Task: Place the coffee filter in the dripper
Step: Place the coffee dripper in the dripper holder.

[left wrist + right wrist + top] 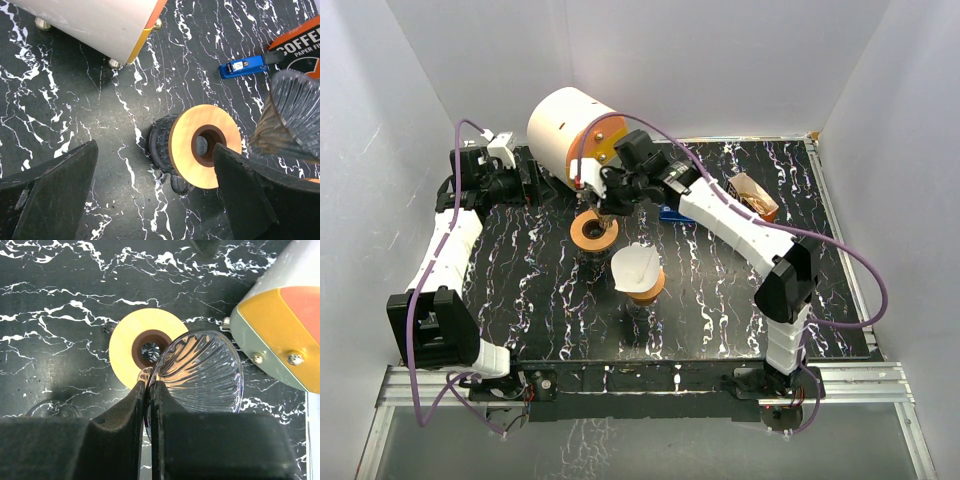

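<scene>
White paper, thin and floppy by the look of it, the coffee filter (635, 265) sits opened out on a wood-collared cup (650, 292) near the middle of the desk (520, 300), with neither arm touching it. The right gripper (149, 387) is clamped on the rim of the clear ribbed dripper (200, 371), holding it just beside a wooden ring (122, 347) that tops a dark base. The left gripper (155, 147) hangs to the left of that ring with its fingers spread wide and nothing between them. I'd judge the filter to weigh almost nothing and to crush or crease easily, so it wants a light pinch on its upper edge, not a squeeze across the cone. A hard grip would flatten it, and a quick move could let it flutter loose. The dripper looks like glass: stiff, slick and breakable, so that thin rim hold seems none too secure.
</scene>
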Controlling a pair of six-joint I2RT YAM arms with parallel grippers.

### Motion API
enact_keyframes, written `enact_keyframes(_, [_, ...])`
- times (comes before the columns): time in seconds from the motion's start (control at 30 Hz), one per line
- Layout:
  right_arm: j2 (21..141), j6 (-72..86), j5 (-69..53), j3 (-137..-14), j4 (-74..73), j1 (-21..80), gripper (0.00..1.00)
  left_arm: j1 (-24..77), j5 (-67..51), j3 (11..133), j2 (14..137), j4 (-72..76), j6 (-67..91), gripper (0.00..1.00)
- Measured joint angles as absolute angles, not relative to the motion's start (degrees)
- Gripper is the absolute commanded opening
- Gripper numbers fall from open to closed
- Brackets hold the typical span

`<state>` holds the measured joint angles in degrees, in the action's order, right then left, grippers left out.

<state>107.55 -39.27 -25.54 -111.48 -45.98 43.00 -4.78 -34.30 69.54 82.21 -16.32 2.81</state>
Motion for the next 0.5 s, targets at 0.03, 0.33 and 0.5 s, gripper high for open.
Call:
enact_keyframes(0.03, [108.01,-39.16,-25.1,-111.5,-45.98,43.62,0.0,-4.78,-33.76,69.54,82.19,-16.34,3.05,0.98])
enact_keyframes(0.33, [111.04,-38.22,-19.29,-111.98,-43.57,48.45,0.0,-5.63,-30.35,69.21,81.91,-16.27,4.19,0.99])
enact_keyframes(0.5, [112.68,-37.58,-16.71,-112.75,-42.17,49.56,0.0,-6.22,-29.69,68.47,81.47,-16.27,4.58,0.99])
